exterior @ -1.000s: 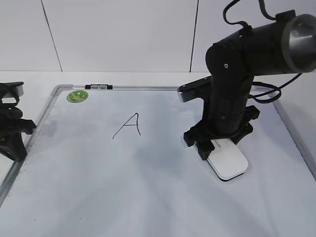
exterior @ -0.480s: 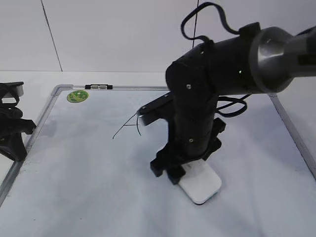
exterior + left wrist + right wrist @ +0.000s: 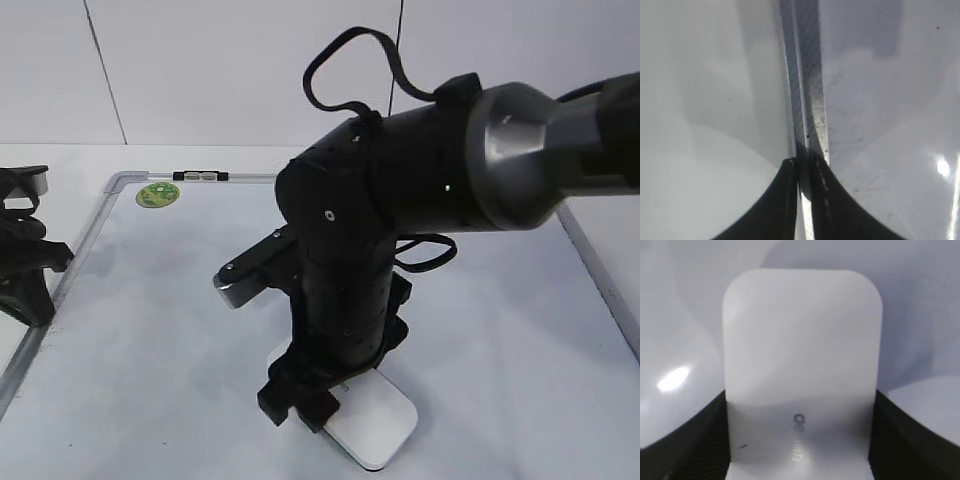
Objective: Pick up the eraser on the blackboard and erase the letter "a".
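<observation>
Exterior view: the right hand (image 3: 318, 398) is clamping the white glossy eraser (image 3: 372, 423) low on the silver-framed white blackboard (image 3: 150, 340).

Left wrist view: the left hand (image 3: 804, 172), pinched closed, is hovering above the metal frame (image 3: 807, 90).

Right wrist view: black fingers (image 3: 700, 432) are flanking the eraser (image 3: 800, 365).

White glossy eraser (image 3: 375, 425) with rounded corners, lying flat on the blackboard (image 3: 150, 330) near its front edge. Letter "a" hidden behind the arm.
</observation>
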